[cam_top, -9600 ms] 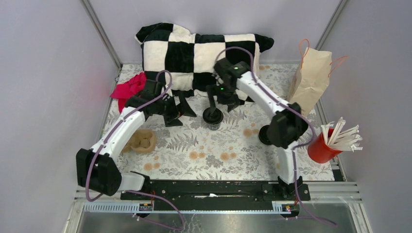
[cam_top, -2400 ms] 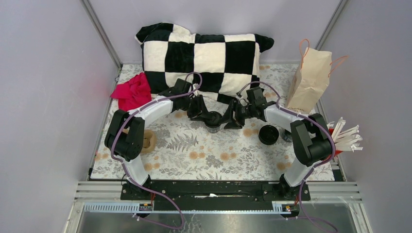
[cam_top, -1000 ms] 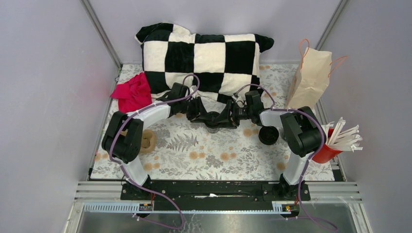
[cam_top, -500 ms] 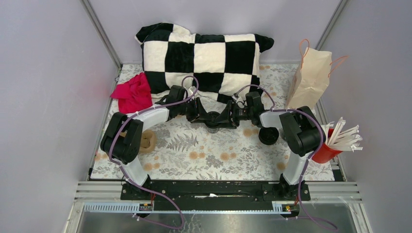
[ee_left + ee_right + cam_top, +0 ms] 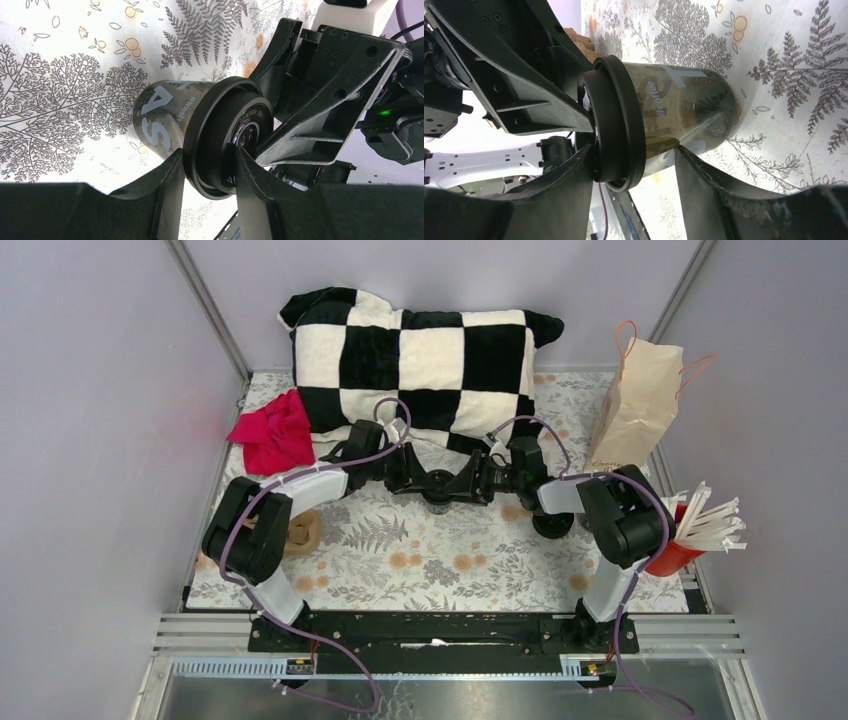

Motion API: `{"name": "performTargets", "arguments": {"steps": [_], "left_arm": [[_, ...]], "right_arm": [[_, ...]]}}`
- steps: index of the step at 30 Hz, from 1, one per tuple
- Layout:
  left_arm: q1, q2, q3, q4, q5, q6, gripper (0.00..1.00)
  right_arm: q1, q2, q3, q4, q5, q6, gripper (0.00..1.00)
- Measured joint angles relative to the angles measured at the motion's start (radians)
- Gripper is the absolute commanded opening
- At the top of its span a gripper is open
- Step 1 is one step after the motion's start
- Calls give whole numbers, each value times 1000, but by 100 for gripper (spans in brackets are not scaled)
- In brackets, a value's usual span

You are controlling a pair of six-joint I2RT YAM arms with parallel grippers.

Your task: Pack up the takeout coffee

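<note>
One takeout coffee cup [image 5: 437, 486] stands mid-table, clear with a round black lid [image 5: 227, 142] and pale lettering. My left gripper [image 5: 414, 480] reaches it from the left. In the left wrist view the left gripper [image 5: 209, 152] is shut on the lid, one finger under the rim and one on top. My right gripper [image 5: 463, 483] comes from the right. In the right wrist view the right gripper [image 5: 634, 149] is shut on the cup [image 5: 679, 110], one finger on the lid's top and one low on the wall. A second cup [image 5: 553, 524] stands half hidden behind the right arm.
A brown pulp carrier [image 5: 302, 530] lies left, partly behind the left arm. A paper bag [image 5: 637, 405] stands at the back right, a red cup of straws [image 5: 664, 551] at the right edge. A checkered pillow [image 5: 420, 355] and a red cloth [image 5: 272, 430] fill the back.
Both grippers stay closed on the middle cup. The right arm's elbow has swung nearer and now covers more of the second cup; the left elbow has shifted slightly left.
</note>
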Motion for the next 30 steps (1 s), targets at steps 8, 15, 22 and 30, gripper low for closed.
{"name": "performTargets", "arguments": {"steps": [8, 15, 22, 30], "left_arm": [[-3, -10, -11, 48, -39, 3, 39], [-5, -20, 141, -238, -95, 65, 60], [-2, -20, 228, -490, -129, 109, 89], [30, -15, 304, -594, -133, 121, 96]], "right_arm": [[13, -28, 8, 30, 63, -11, 66], [26, -115, 164, -444, 201, -114, 84], [24, -128, 241, -664, 212, -190, 85], [13, -57, 400, -791, 163, -216, 87]]}}
